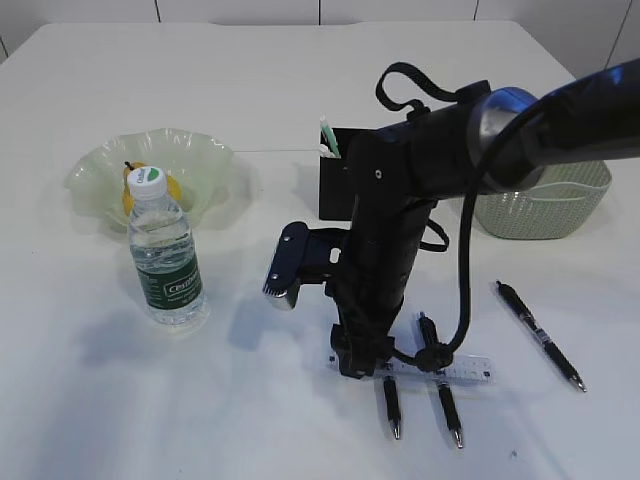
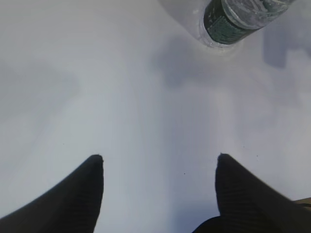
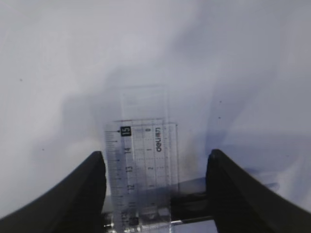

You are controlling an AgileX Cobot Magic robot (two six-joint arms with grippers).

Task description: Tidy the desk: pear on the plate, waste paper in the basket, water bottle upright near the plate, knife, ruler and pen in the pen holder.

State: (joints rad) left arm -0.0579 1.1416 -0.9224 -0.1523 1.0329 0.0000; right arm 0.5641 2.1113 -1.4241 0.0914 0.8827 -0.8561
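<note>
My right gripper (image 1: 352,366) points straight down at the left end of a clear ruler (image 1: 445,368) lying on the white table. In the right wrist view the gripper (image 3: 155,160) is open, with the ruler's end (image 3: 143,155) between its fingers, lying across a black pen (image 3: 194,200). Three black pens lie on the table: two under the ruler (image 1: 391,402) (image 1: 442,392) and one at the right (image 1: 540,335). The water bottle (image 1: 165,250) stands upright in front of the green glass plate (image 1: 205,160), which holds the yellow pear (image 1: 128,195). My left gripper (image 2: 159,162) is open and empty over bare table, near the bottle's base (image 2: 228,22).
A black pen holder (image 1: 335,190) stands behind the right arm with a green and white item (image 1: 328,138) in it. A pale green basket (image 1: 545,210) stands at the right. Knife and waste paper do not show. The left arm is out of the exterior view.
</note>
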